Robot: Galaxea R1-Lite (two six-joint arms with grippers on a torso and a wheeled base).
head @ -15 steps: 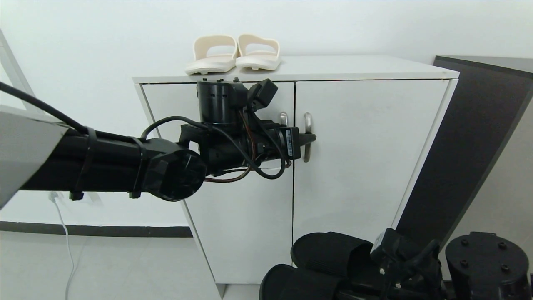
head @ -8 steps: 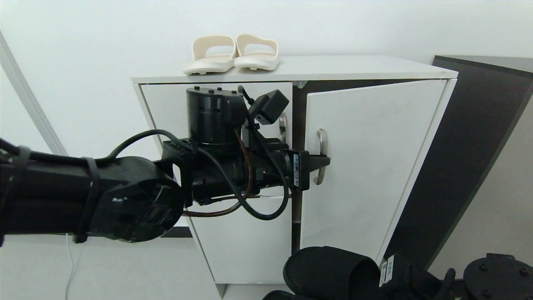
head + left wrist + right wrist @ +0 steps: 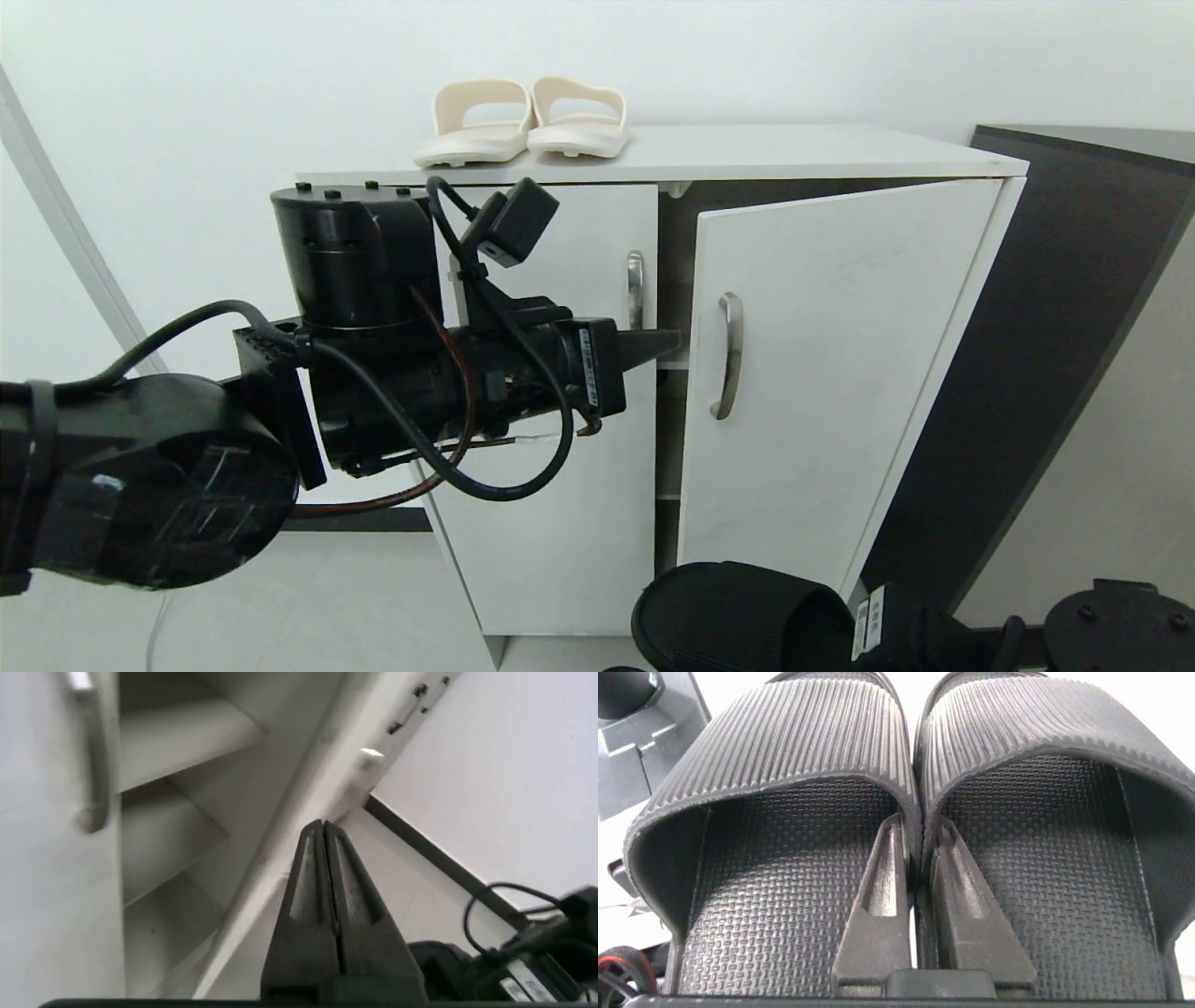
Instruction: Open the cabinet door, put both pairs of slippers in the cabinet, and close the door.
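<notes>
Now off the door handle (image 3: 728, 355): left end effector (image 3: 674, 342).

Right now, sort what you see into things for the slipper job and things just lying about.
For the job: cabinet, its right door ajar; cream slippers on top; black slippers, clamped in the right gripper; left gripper, shut, at the door gap.
Lying about: dark panel beside the cabinet; slanted grey bar on the wall.

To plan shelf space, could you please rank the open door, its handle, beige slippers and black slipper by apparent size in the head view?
1. Open door.
2. Beige slippers and black slipper: unsure, the black one is nearer and cut off.
3. Handle.
</notes>
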